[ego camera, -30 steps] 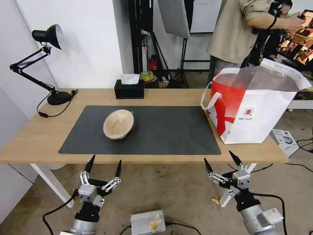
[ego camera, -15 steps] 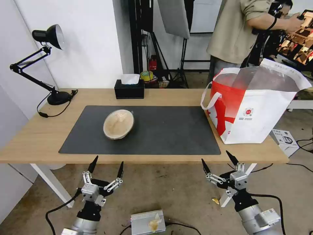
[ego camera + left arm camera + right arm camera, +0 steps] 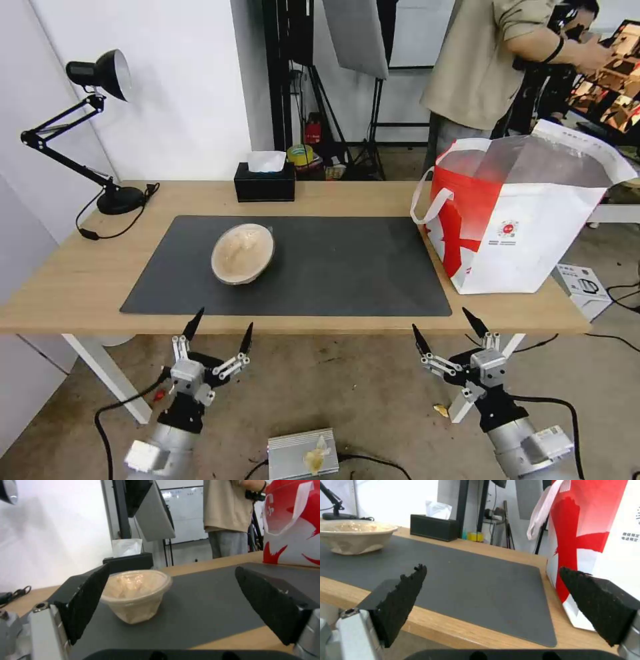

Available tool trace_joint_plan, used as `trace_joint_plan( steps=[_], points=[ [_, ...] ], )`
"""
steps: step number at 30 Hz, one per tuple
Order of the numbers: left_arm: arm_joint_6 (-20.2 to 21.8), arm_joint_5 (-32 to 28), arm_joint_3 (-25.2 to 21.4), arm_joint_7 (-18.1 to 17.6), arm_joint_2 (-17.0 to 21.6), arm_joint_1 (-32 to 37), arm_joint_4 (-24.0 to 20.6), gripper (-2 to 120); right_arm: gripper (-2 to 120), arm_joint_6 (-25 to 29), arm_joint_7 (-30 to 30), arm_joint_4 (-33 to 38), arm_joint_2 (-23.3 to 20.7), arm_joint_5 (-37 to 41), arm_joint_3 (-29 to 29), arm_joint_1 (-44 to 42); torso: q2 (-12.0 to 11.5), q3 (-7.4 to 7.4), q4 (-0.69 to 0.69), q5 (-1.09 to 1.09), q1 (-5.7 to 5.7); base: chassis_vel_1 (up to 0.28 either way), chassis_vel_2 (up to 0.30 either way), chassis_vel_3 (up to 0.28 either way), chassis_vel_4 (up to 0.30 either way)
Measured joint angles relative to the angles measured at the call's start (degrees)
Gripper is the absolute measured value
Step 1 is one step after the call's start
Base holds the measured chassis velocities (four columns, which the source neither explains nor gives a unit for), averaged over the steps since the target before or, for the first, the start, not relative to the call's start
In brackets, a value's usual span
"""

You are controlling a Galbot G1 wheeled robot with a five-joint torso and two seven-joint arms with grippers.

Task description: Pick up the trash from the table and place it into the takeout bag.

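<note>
Left tool (image 3: 221,323): in front of the desk's near edge, below the paper bowl; fingers spread wide with nothing between them; in the left wrist view the bowl sits between the two dark fingers (image 3: 87,600), farther off and untouched
Right tool (image 3: 445,325): in front of the desk's near edge, below the mat's right corner; fingers wide apart, holding nothing
Tan paper bowl (image 3: 243,253): upright on the left half of the dark grey mat, a crumpled clear liner inside
Desk (image 3: 80,280): light wood top with white legs, carrying the mat, bowl, bag, lamp and tissue box
Dark grey mat (image 3: 333,267): lies flat across the middle of the desk
Takeout bag (image 3: 527,220): red and white, stands upright on the right end of the desk just beside the mat's right edge, mouth open, white strap hanging on its left side
Black tissue box (image 3: 264,181): at the far edge, behind the mat
Black desk lamp (image 3: 100,73): far left corner, base on the desk
</note>
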Motion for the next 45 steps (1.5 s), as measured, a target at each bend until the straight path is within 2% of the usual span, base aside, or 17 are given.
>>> trace_joint_plan(
  steps=[4,9,20,24,29,32,39,45],
  points=[
    [1.15,-1.05,1.63,-0.72,3.09,-4.62,3.18,100,100,-0.01,0.01,-0.01,0.0,0.01,0.0,0.0,0.0,0.0,0.0,0.0,0.0,0.0,0.0,0.0,0.0],
    [2.03,-1.23,3.22,-1.12,4.91,-8.3,5.85,100,100,-0.03,0.02,0.0,-0.01,0.01,0.0,0.0,0.0,0.0,0.0,0.01,0.0,0.0,0.0,0.0,0.0],
    [4.49,-2.14,6.06,-1.33,8.83,-13.19,7.85,100,100,-0.06,0.05,0.0,-0.01,0.02,0.0,0.0,0.0,0.0,0.0,0.0,0.0,0.0,0.0,0.0,0.0],
    [5.5,-2.22,7.01,-1.22,13.39,-16.14,9.36,100,100,-0.08,0.07,0.0,-0.01,0.04,0.01,0.0,0.0,0.0,0.01,0.0,0.0,0.0,0.0,0.0,0.0],
    [5.94,-2.33,7.73,-1.19,15.54,-18.43,10.35,100,100,-0.09,0.08,0.0,-0.01,0.04,0.01,0.0,0.0,0.0,0.0,0.0,0.0,0.0,0.0,0.0,0.0],
    [6.13,-2.33,9.48,-0.98,18.22,-22.2,12.56,100,100,-0.09,0.08,0.0,-0.01,0.04,0.01,0.0,0.0,0.0,0.0,0.0,0.0,0.0,0.0,0.0,0.0],
    [7.4,0.98,10.54,0.22,19.7,-24.95,13.83,100,100,-0.1,0.08,0.0,-0.01,0.05,0.01,0.0,-0.01,0.0,0.0,0.0,0.0,0.0,0.0,0.0,0.0],
    [8.11,1.19,11.37,0.38,20.34,-26.32,14.54,100,100,-0.1,0.08,0.0,-0.01,0.05,0.01,0.0,-0.01,0.0,0.0,0.01,0.0,0.0,0.0,0.0,0.0]
  ],
)
